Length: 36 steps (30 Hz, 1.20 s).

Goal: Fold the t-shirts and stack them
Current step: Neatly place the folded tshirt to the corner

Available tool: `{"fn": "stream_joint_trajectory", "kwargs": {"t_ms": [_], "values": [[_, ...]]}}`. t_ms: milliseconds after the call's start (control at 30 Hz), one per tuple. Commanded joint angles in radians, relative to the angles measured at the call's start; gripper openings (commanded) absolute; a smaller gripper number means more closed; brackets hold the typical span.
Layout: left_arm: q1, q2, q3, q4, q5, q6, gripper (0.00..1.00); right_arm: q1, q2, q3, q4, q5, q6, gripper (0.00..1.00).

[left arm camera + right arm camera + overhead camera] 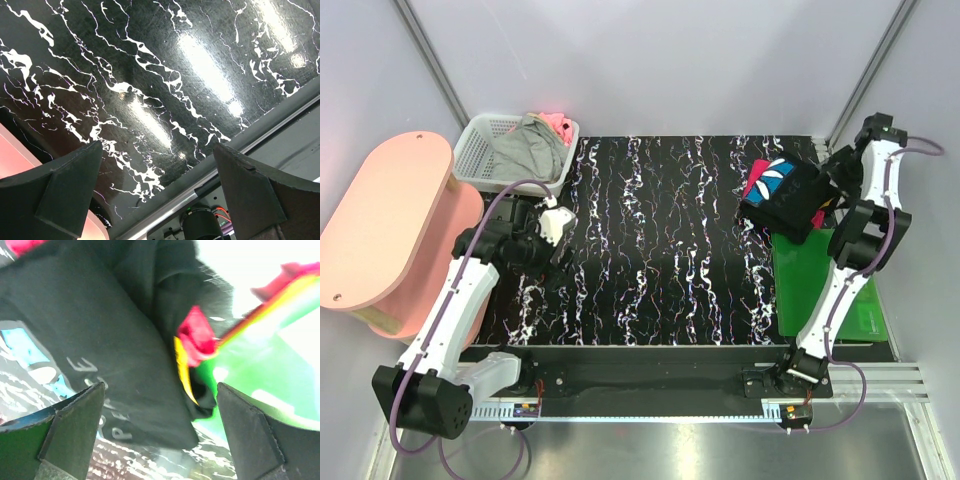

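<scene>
A folded black t-shirt (788, 198) with a blue-white daisy print lies at the right of the table, on top of a crimson-pink t-shirt (757, 177) whose edges stick out. The stack partly rests on the green board (820, 290). My right gripper (832, 178) is open just right of and above the stack. In the right wrist view the black shirt (100, 340) and a pink fold (197, 335) lie between the open fingers (75, 425). My left gripper (557, 222) is open and empty over the marbled table (150, 75) at the left.
A white lattice basket (480, 150) at the back left holds grey cloth (528, 148) and pink cloth (558, 122). A pink oval stand (380, 230) sits left of the table. Grey walls enclose the cell.
</scene>
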State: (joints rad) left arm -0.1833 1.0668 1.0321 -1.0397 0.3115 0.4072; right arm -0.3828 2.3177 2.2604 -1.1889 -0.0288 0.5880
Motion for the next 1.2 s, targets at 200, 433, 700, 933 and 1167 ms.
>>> {"fn": "stream_joint_trajectory", "kwargs": {"t_ms": [200, 433, 700, 933, 1167], "values": [[0.005, -0.024, 0.066, -0.006, 0.047, -0.019, 0.99, 0.033, -0.152, 0.085, 0.026, -0.328, -0.016, 0.99], [0.01, -0.054, 0.077, 0.004, -0.021, -0.062, 0.99, 0.073, 0.063, 0.153, 0.031, -0.428, -0.016, 0.94], [0.027, -0.048, 0.097, 0.006, -0.054, -0.106, 0.99, 0.079, 0.12, -0.111, 0.113, -0.289, -0.097, 0.95], [0.028, -0.045, 0.121, 0.004, -0.08, -0.125, 0.99, 0.082, 0.04, -0.078, 0.121, -0.319, -0.079, 0.98], [0.028, -0.07, 0.14, -0.002, -0.104, -0.137, 0.99, 0.179, -0.197, 0.034, 0.107, -0.437, -0.068, 1.0]]}}
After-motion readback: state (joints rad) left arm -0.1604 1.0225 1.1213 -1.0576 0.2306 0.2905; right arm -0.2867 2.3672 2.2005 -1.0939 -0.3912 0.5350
